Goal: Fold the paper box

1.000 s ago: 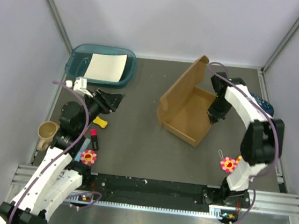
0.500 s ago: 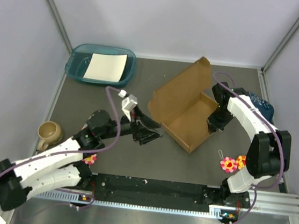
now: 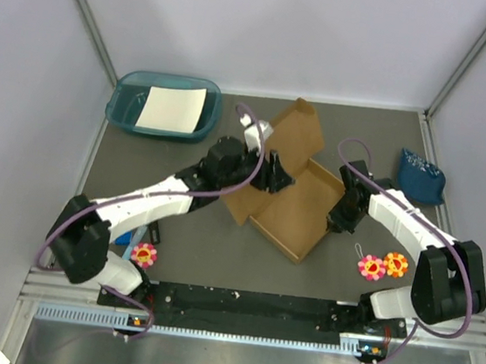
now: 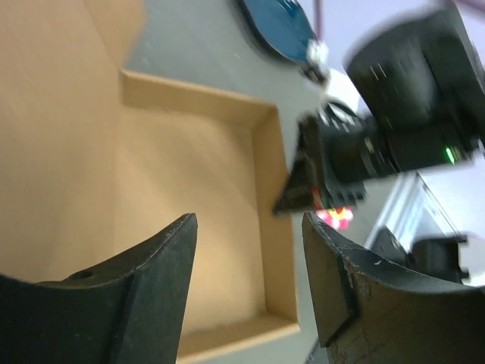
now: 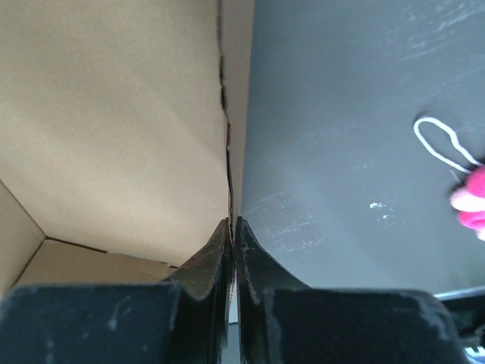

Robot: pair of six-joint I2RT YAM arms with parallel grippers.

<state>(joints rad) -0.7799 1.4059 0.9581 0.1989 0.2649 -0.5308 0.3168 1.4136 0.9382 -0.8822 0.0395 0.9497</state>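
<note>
While paper box [image 3: 296, 213] lies mouth-up, long axis near-left to far-right | left end effector [image 4: 248, 227] apart | right end effector [image 5: 233, 227] clamped on its wall

The paper box [image 3: 297, 210] sat in the middle of the table [image 3: 209, 248]. A tray [image 3: 122, 98] holding a paper sheet [image 3: 172, 108] lay in the far left corner. A pouch [image 3: 421, 176] lay by the right edge, and two flower toys [image 3: 373, 267] lay right of the box, nearer the front edge.
</note>
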